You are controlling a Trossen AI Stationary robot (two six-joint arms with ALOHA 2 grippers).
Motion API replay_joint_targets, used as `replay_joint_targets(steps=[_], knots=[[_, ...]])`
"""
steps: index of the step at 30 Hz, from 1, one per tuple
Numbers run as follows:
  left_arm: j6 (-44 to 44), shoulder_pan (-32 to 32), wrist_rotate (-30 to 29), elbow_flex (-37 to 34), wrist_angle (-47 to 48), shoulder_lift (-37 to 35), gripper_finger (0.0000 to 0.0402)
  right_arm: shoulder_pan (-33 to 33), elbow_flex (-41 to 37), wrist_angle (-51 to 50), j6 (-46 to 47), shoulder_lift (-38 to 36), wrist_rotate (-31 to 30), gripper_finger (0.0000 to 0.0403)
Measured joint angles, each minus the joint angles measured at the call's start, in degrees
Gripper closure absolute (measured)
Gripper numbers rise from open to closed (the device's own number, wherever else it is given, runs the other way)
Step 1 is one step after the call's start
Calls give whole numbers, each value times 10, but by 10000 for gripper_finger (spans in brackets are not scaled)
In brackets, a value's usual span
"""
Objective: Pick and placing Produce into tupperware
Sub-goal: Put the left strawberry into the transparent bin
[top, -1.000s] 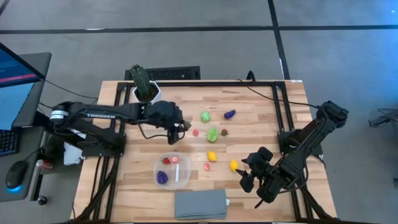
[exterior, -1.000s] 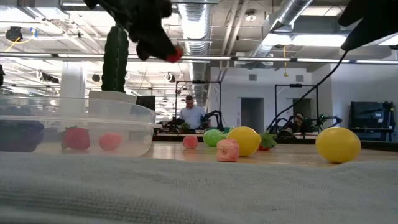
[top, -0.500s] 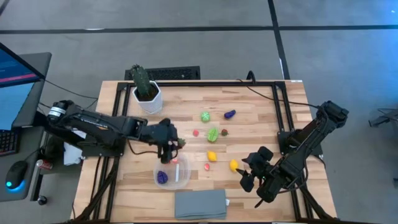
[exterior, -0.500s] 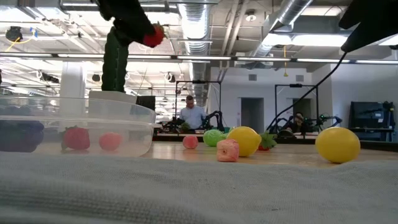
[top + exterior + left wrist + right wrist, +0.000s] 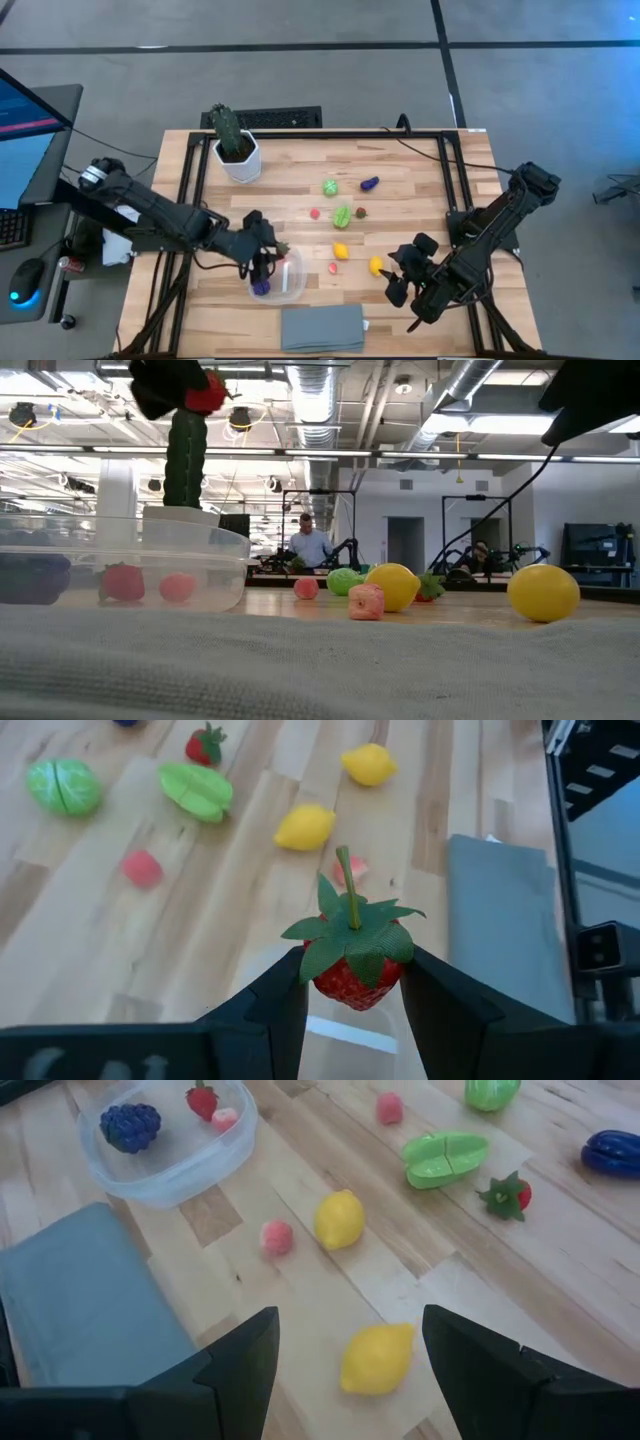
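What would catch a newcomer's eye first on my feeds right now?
The red strawberry pinched in the left tool, held above the clear tupperware near the table's front. Next, loose produce scattered mid-table, including a yellow lemon right before the open right tool, and the tall green cactus at the back-left corner.

Wooden table [image 5: 400, 160] bears produce [image 5: 342, 215], tupperware [image 5: 292, 290], cloth [image 5: 322, 328].

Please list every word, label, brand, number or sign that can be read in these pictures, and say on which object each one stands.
None can be read.
Left arm: no lettering can be made out on it.
Monitor: bright screen at the picture's edge, content too blurred to read.
Produce, tupperware, grey cloth, cactus pot: no text.
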State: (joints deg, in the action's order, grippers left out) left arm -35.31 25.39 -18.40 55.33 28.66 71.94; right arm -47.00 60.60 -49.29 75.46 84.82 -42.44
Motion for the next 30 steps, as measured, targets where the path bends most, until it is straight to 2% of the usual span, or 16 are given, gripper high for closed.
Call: replay_joint_targets(steps=[15,23,30], knots=[[-175,112,-99,0,89,16,264,2,0,1,-8,0,-13,132],[-198,128,-60,0,87,99,264,14,0,4,-10,0,-13,132],[-214,141,-52,-1,83,149,264,14,0,5,-10,0,-13,132]])
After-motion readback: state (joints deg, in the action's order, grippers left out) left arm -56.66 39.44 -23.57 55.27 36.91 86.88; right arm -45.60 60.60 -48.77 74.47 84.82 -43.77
